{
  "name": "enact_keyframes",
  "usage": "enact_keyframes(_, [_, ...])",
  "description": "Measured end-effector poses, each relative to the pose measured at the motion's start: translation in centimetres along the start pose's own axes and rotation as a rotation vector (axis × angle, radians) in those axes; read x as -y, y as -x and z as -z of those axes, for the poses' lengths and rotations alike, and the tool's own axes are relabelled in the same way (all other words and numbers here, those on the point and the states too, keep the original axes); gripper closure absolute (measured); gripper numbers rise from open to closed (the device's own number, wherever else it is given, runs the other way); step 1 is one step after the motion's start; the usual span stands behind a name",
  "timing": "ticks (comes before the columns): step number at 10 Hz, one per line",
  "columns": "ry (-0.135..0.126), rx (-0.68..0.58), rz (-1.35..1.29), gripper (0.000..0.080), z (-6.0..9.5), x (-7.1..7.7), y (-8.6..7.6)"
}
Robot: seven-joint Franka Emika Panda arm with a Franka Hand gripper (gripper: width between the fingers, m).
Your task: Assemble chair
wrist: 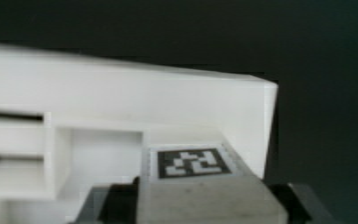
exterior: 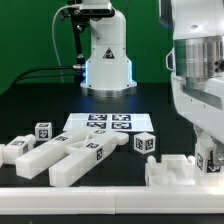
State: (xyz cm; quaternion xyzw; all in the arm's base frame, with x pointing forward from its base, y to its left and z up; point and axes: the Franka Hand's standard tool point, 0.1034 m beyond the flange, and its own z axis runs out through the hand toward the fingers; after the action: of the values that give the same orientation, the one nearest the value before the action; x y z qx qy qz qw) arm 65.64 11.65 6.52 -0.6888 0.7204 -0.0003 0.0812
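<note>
Several chair parts (exterior: 60, 155) lay loose on the counter (exterior: 20, 112) at the exterior view's left, glossy white blocks carrying black-and-white tags, just in front of the marker board (exterior: 105, 123). The tool (exterior: 205, 160) stood low over another white piece (exterior: 170, 172) at that view's right. From the wrist, its dark fingers (wrist: 108, 205) sat closed against both sides of a tagged bar (wrist: 194, 165), beside a stepped white slab (wrist: 123, 100). Lifting would likely go best straight up and slowly, with the grip centred, since glossy plastic could slip or twist.
</note>
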Motion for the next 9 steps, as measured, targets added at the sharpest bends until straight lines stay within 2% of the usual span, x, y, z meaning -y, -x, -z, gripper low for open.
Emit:
enact_keyframes(2, [0.001,0.016,-0.217,0.0509,0.0,-0.1,-0.4])
enact_keyframes(4, [0.002,0.015,-0.275,0.0509,-0.1,-0.3,0.1])
enact_keyframes(5, [0.003,0.015,-0.273,0.0429,-0.1,-0.3,0.1])
enact_keyframes(6, [-0.002,0.016,-0.253,0.0429,0.1,-0.2,0.1])
enact_keyframes(7, [-0.013,0.021,-0.214,0.0249,1.0,-0.2,-0.1])
enact_keyframes(8, [-0.031,0.026,-0.185,0.017,2.4,-0.1,-0.6])
enact_keyframes(9, [-0.05,0.039,-0.131,0.0156,4.2,0.1,-1.5])
